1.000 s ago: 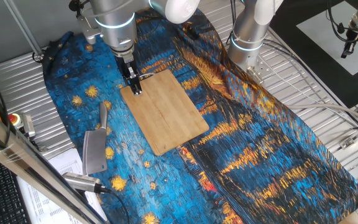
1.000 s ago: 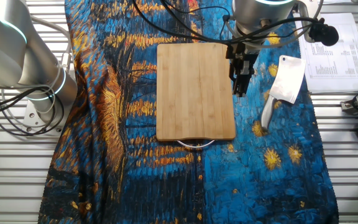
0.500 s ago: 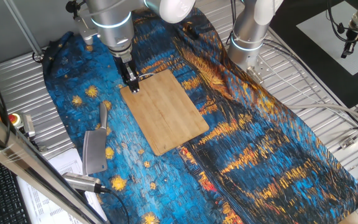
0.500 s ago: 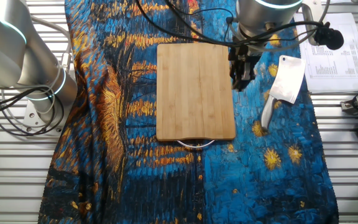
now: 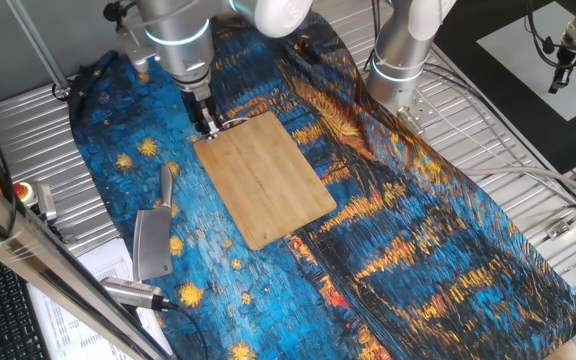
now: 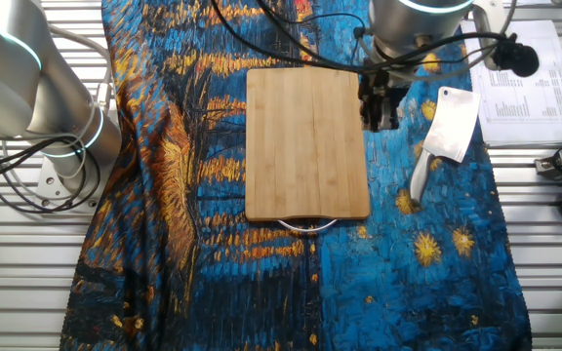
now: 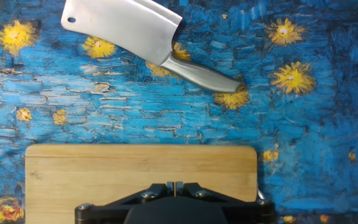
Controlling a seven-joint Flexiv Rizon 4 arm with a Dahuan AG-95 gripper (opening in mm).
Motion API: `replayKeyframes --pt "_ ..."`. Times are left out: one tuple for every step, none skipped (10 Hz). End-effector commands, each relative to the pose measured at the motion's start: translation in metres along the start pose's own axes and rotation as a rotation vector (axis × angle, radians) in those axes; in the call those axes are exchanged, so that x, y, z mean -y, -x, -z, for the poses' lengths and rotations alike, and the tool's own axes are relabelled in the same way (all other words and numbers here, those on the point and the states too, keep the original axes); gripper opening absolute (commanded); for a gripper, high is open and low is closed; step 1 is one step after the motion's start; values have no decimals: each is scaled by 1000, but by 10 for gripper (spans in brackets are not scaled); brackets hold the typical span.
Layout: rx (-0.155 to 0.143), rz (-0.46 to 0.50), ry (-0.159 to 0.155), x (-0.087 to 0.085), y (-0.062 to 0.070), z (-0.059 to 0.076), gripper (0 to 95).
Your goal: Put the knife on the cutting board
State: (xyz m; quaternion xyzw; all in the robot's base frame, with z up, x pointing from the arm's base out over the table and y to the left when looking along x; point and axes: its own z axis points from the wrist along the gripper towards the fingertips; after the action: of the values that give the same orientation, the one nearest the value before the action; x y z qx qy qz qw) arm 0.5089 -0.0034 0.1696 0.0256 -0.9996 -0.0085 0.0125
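The knife (image 5: 151, 235), a grey metal cleaver, lies flat on the blue painted cloth left of the cutting board (image 5: 265, 178). It also shows in the other fixed view (image 6: 444, 132) and in the hand view (image 7: 143, 34). The bamboo board (image 6: 306, 141) lies flat, with its wire loop at one short end. In the hand view the board (image 7: 142, 171) fills the lower part. My gripper (image 5: 208, 124) hangs above the board's edge on the knife side, fingers together and empty. It also shows in the other fixed view (image 6: 380, 115) and the hand view (image 7: 174, 185).
A second arm's base (image 5: 400, 70) stands on the cloth behind the board. A silver-and-black cylindrical tool (image 5: 133, 293) and papers (image 5: 103, 268) lie near the cleaver. A red button box (image 5: 22, 192) sits at the left on the metal table.
My gripper has stayed in about the same place. The knife and the board have not moved.
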Motion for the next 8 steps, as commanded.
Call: replayKeyframes --pt "-7 14 2 3 6 1 0" --pt "-11 31 2 6 12 0 0" --pt "-11 65 2 10 19 -2 0" --pt "-6 99 2 14 26 -7 0" --pt "-3 119 2 15 31 -12 0" --pt "-3 153 1 17 39 -18 0" --pt "-7 178 1 19 47 -21 0" --pt "-10 203 0 21 53 -25 0"
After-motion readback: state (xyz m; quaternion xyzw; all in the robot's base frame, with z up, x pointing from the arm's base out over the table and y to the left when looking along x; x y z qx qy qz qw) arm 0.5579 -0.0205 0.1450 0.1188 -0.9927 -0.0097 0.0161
